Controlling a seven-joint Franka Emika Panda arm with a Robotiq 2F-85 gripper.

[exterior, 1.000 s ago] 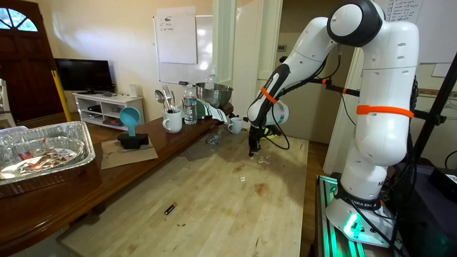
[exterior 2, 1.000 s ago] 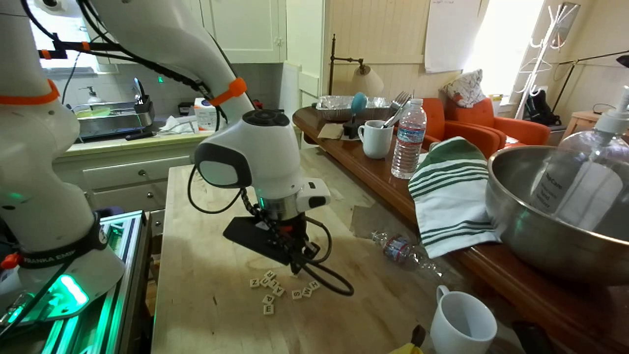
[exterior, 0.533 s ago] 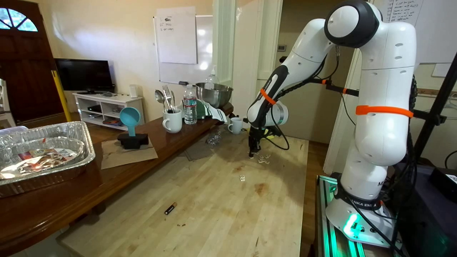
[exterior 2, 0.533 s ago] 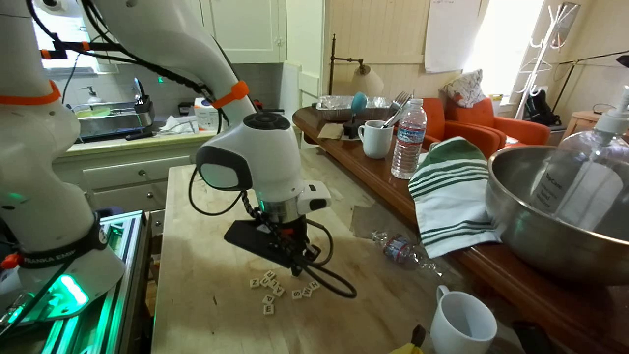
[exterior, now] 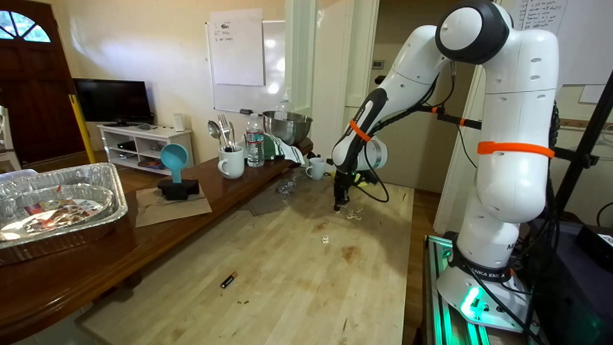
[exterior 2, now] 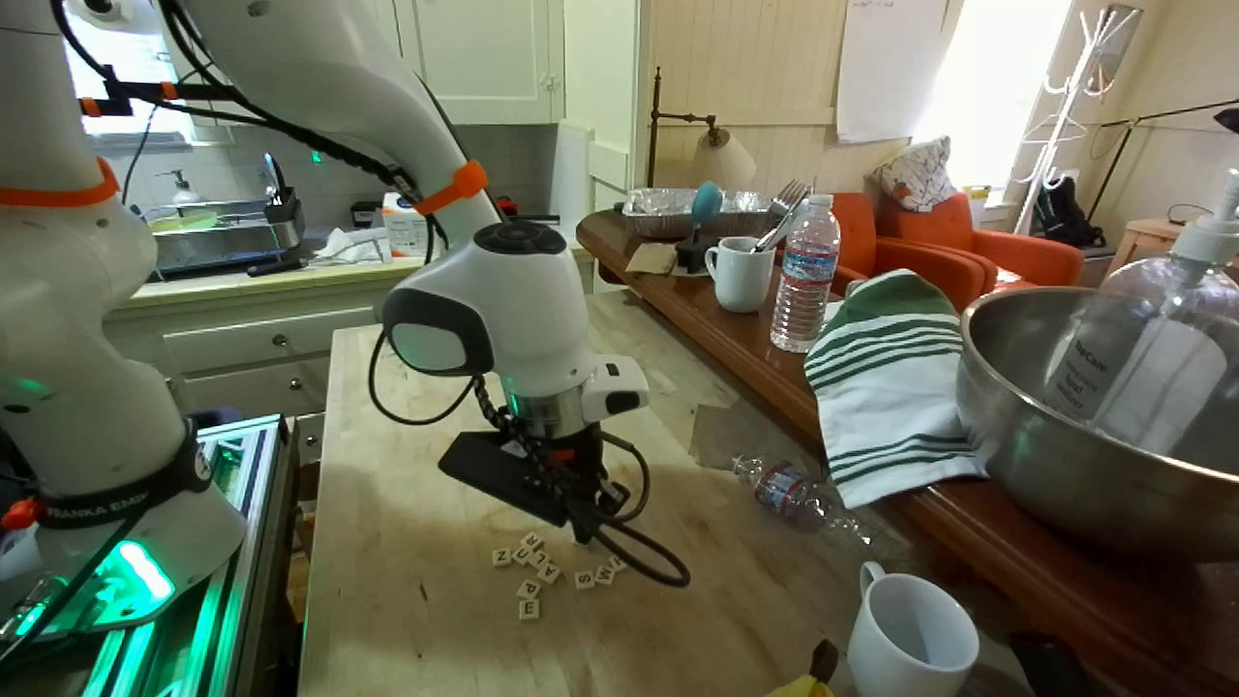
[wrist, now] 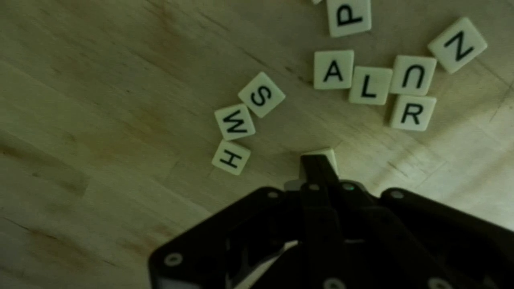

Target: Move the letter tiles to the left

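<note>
Pale wood makes up the desk (exterior: 282,287), and in an exterior view its long edge runs beside the metal frame (exterior: 435,287) I stand on, with a strip of floor (exterior: 424,215) between. My end effector (wrist: 331,174) is low over the wood, clenched, its jaws standing together; one letter tile (wrist: 329,153) lies half hidden behind its tip, and whether the two touch I cannot tell. The other letter tiles (wrist: 370,85) lie flat close by: A, L, U, R and N bunched together with P just beside, and S, W and H strung in a separate line. Past that line the wrist view gives me a broad stretch of stained wood. In an exterior view a small pale piece (exterior: 325,238), too tiny to read, sits apart toward the desk's middle, and farther off lies a battery (exterior: 229,280).

Opposite the frame, a dark counter (exterior: 153,239) stands above the desk like a kerb, a striped towel (exterior 2: 891,397) draped over its lip. Beside it, on the desk, lie a brown sheet (exterior 2: 721,436) and a crumpled bottle (exterior 2: 784,489); a white mug (exterior 2: 915,634) stands near a yellow thing (exterior 2: 803,687), only partly in view. My own cable (exterior 2: 682,578) loops low, crossing in front of one tile.
</note>
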